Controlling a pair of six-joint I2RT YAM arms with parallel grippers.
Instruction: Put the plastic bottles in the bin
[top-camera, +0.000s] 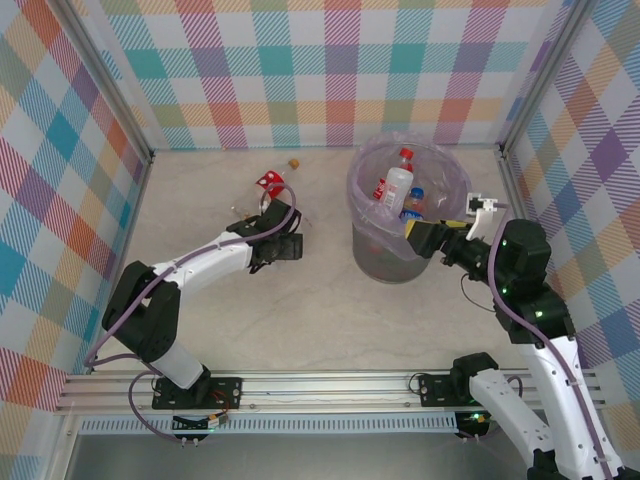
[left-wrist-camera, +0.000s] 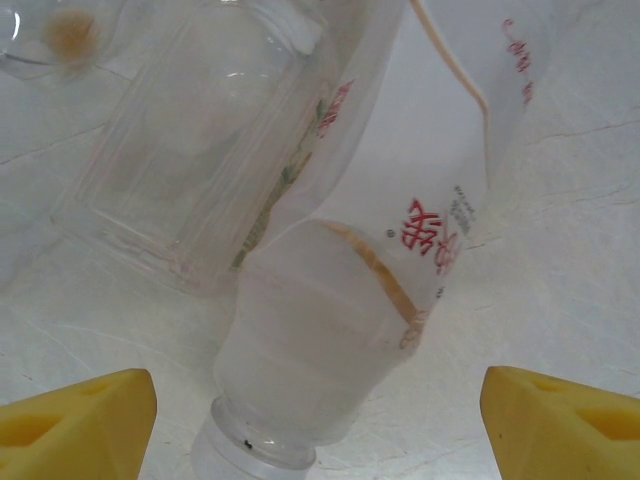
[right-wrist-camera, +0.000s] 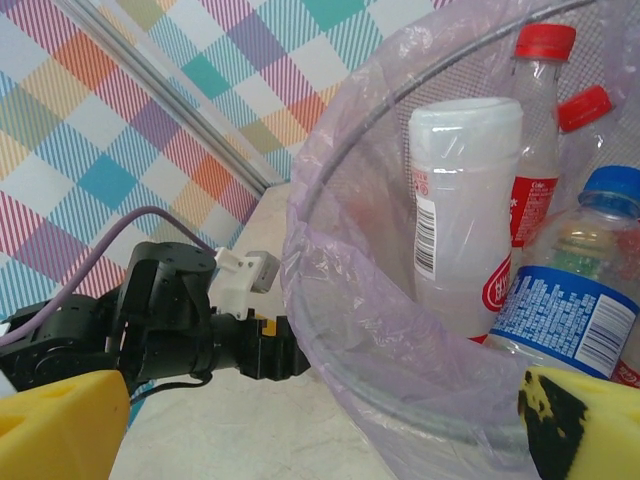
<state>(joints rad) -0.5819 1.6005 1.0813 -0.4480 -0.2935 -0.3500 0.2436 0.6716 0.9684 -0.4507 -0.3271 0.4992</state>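
Note:
In the left wrist view a clear plastic bottle (left-wrist-camera: 330, 300) with red characters lies on the table, its white neck pointing at me. It sits between the yellow fingertips (left-wrist-camera: 80, 420) of my left gripper (left-wrist-camera: 320, 430), which is open and touches neither side of it. A second clear, square-sided bottle (left-wrist-camera: 190, 150) lies just beyond. From above, the left gripper (top-camera: 268, 212) is over the bottles (top-camera: 268, 185) at the back left. The bin (top-camera: 372, 235), lined with a lavender bag, holds several bottles (right-wrist-camera: 465, 200). My right gripper (top-camera: 415, 238) is open at the bin's near right rim (right-wrist-camera: 330, 300).
A bottle with a small orange cap (top-camera: 294, 162) lies near the back wall. Checked walls enclose the table on three sides. The left arm (right-wrist-camera: 150, 320) shows beyond the bin in the right wrist view. Bare tabletop (top-camera: 320, 310) lies between the arms and the bin.

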